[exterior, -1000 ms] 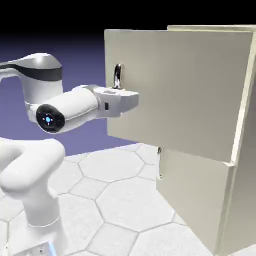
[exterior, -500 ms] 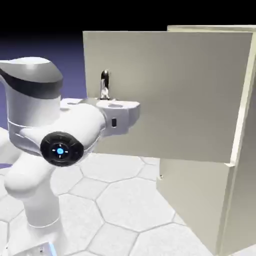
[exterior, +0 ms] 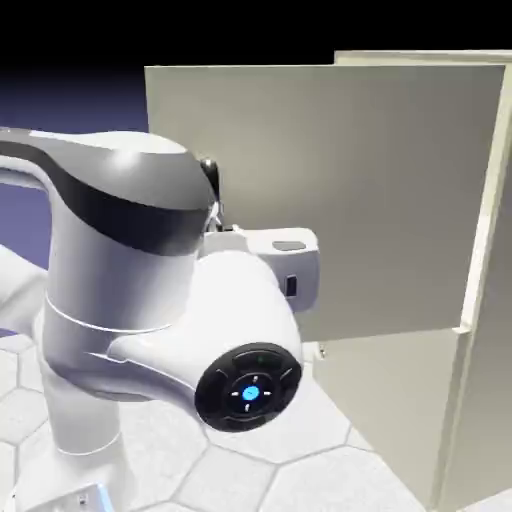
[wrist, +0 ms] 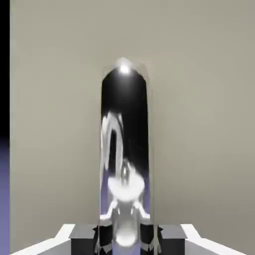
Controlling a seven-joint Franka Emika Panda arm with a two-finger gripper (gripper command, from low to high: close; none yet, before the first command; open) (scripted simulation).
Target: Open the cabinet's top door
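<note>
- Clenched around the shiny upright handle (wrist: 124,134), one fingertip on each side, at the hand (wrist: 127,244).
- Bent in front of the door at the exterior view's left: white arm (exterior: 125,270).
- Swung wide open from the cabinet (exterior: 395,400), above the lower door (exterior: 385,380): top door (exterior: 360,200).

2 views: 1 beside robot, 1 facing door (wrist: 199,124).

Pale floor (exterior: 230,472) of large hexagonal tiles beneath the beige cabinet (exterior: 395,410).
</note>
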